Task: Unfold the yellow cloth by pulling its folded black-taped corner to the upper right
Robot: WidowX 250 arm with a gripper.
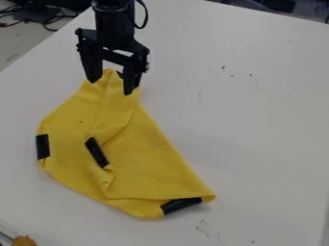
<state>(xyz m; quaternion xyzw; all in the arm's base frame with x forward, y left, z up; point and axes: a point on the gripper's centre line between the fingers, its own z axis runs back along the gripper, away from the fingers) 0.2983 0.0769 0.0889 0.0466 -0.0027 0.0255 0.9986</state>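
Yellow cloth [145,163], top partly hidden by spread hand [112,86], arm [114,21] cropped

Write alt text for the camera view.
A black robot gripper, its fingers apart, hangs at the upper end of a partly folded yellow cloth. The cloth, marked with black strips, lies on a white table.

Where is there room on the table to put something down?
The biggest bare patch is on the table, between the yellow cloth and the picture's right side, with just small dark marks. A narrower one lies between the cloth's left side and the table's upper-left edge. It's crowded at the cloth's top, where the end effector hangs.
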